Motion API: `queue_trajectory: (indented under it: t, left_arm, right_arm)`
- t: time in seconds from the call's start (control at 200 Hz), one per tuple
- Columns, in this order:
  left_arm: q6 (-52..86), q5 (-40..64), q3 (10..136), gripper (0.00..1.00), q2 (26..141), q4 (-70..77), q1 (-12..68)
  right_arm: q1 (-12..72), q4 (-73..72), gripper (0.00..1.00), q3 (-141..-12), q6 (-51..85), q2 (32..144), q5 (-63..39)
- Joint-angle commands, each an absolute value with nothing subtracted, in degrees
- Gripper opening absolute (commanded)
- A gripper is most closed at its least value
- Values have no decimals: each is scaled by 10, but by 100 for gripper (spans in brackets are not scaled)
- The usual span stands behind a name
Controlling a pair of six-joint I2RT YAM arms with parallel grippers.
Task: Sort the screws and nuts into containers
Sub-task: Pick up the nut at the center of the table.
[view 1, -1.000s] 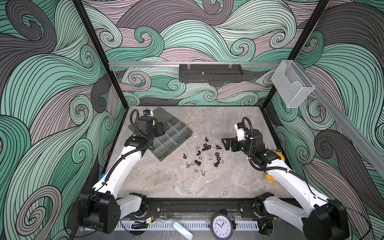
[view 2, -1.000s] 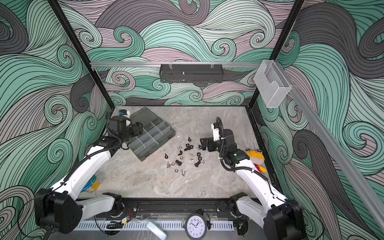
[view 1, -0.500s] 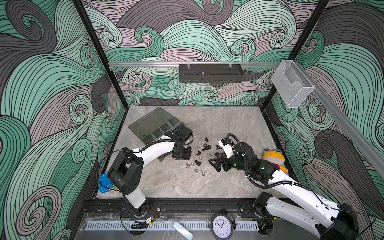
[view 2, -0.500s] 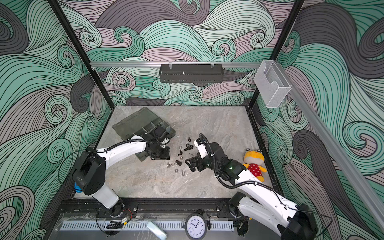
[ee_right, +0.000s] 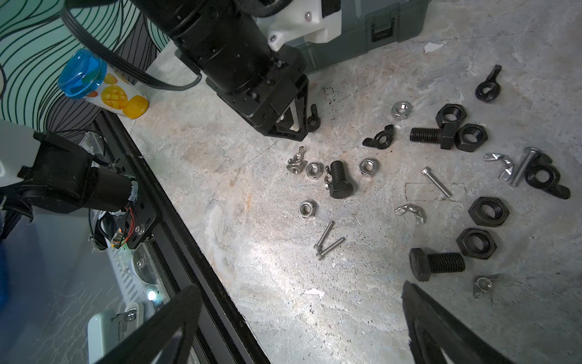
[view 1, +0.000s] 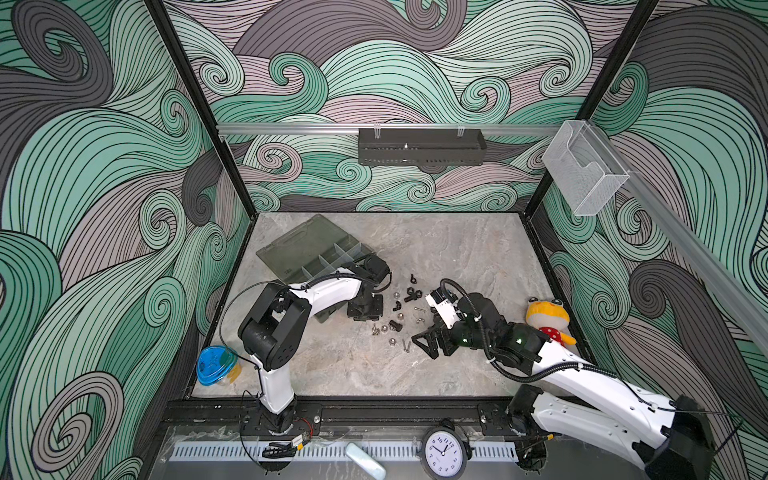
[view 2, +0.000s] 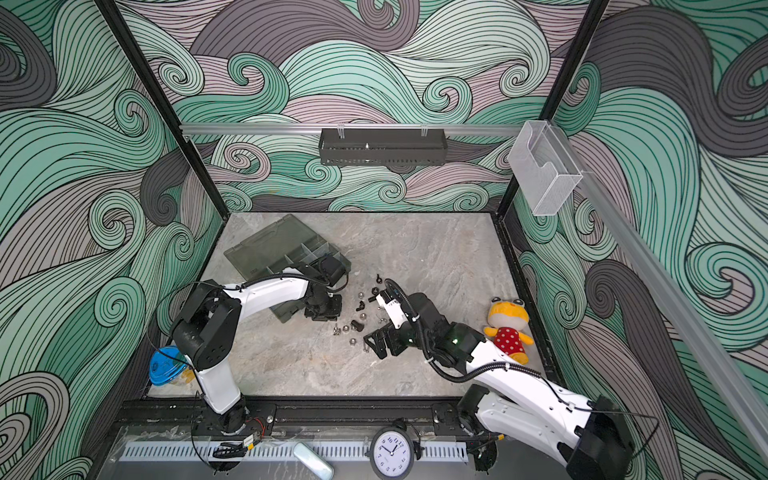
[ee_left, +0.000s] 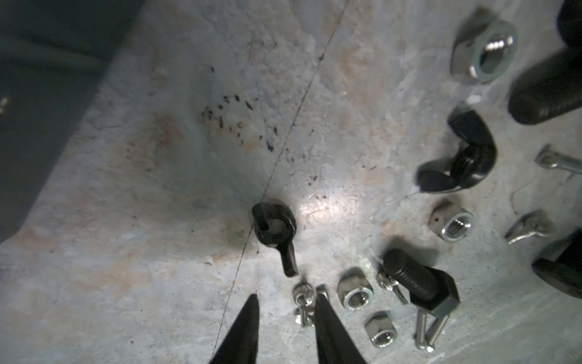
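Screws and nuts lie loose on the stone floor: black bolts, thin silver screws, black hex nuts and silver hex nuts. The open organiser with the containers sits at the back left. My left gripper is low at the pile's left edge, between box and pile. Its jaws stand a little apart, open, with a small black wing nut beside the fingers. My right gripper hovers at the pile's front, wide open and holding nothing.
A blue-lidded tub stands at the front left corner. A yellow plush toy lies by the right wall behind my right arm. A black front rail borders the floor. A clear wall box hangs high on the right.
My left gripper has swung from over the organiser down to the pile's left edge. The right gripper has come forward from the pile's right side to its front.
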State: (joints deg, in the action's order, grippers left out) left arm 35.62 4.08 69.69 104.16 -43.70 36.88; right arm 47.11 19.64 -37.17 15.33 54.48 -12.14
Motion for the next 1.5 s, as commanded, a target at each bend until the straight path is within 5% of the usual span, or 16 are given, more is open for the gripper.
queue_trajectory:
  t: [0.0,0.751,1.076,1.491]
  left_arm:
    - [366,21,726,32,1058,-449,367]
    - [357,2,739,21,1101,-445,366]
    - [343,4,756,4,1107,-461,365]
    - [287,-38,759,0,976,-522,329]
  right_arm:
    - [476,194,99,-387,143,554,-114]
    - [476,191,99,-377,142,555,-110]
    - [477,194,99,-377,144,548,-107]
    - [483,165,99,-446,117,631,-139]
